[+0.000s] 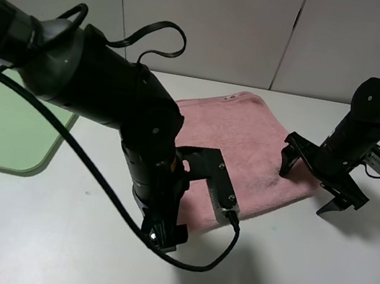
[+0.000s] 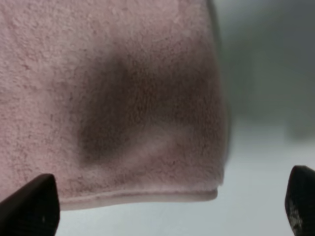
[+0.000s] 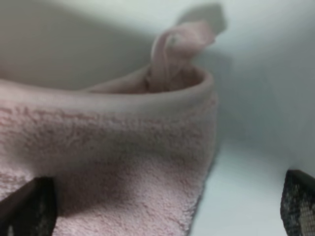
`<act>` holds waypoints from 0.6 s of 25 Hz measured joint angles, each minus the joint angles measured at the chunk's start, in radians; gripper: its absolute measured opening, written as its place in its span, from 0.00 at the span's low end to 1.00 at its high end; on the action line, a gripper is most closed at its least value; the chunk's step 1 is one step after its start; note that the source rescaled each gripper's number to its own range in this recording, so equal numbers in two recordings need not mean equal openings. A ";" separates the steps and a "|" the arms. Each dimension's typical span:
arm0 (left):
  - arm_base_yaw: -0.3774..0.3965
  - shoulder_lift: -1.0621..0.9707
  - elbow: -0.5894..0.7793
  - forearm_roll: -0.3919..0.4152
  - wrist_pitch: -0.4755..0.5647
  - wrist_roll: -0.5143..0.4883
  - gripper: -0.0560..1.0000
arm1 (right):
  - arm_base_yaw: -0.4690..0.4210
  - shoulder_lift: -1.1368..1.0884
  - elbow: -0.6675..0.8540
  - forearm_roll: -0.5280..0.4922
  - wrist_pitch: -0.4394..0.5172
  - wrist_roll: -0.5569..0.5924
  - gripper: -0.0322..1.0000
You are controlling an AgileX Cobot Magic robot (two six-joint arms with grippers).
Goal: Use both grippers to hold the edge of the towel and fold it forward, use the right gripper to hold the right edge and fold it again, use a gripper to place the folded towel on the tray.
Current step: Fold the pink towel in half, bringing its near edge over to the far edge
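Note:
The dusty-pink towel (image 1: 249, 137) lies on the white table, its near-left part hidden under my left arm. My left gripper (image 1: 166, 229) hangs over the towel's near edge. In the left wrist view it (image 2: 167, 214) is open, with the towel (image 2: 123, 98) and its stitched hem (image 2: 142, 196) between the wide-apart fingertips (image 2: 29, 206). My right gripper (image 1: 314, 183) is open over the towel's right end. In the right wrist view it (image 3: 165, 209) straddles the towel (image 3: 108, 162), whose far corner (image 3: 172, 44) curls upward. The light-green tray (image 1: 2, 132) lies at the far left.
The left arm's black cable (image 1: 191, 262) loops over the table in front of the towel. A grey panelled wall (image 1: 210, 21) stands behind the table. Bare white table (image 1: 299, 277) lies in front of and to the right of the towel.

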State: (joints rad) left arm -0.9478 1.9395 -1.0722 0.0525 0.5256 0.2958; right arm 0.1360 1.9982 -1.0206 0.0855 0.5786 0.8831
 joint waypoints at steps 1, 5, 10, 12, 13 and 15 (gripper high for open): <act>0.000 0.011 -0.018 0.000 0.018 -0.009 0.91 | 0.000 0.000 0.000 -0.001 0.000 0.000 1.00; 0.000 0.027 -0.054 -0.018 0.023 -0.022 0.90 | 0.000 0.000 0.000 -0.006 -0.005 0.000 1.00; 0.000 0.041 -0.058 -0.053 -0.013 -0.029 0.89 | 0.000 0.000 0.000 -0.011 -0.007 -0.001 1.00; 0.000 0.069 -0.058 -0.053 -0.016 -0.029 0.89 | 0.000 0.000 0.000 -0.011 -0.009 -0.001 1.00; 0.000 0.083 -0.058 -0.053 -0.016 -0.031 0.89 | 0.000 0.000 0.000 -0.012 -0.009 -0.002 1.00; 0.000 0.115 -0.058 -0.053 -0.016 -0.044 0.87 | 0.000 0.000 0.000 -0.015 -0.010 -0.003 1.00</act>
State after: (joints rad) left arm -0.9478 2.0542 -1.1305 0.0000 0.5092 0.2518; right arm 0.1360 1.9982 -1.0206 0.0708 0.5683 0.8802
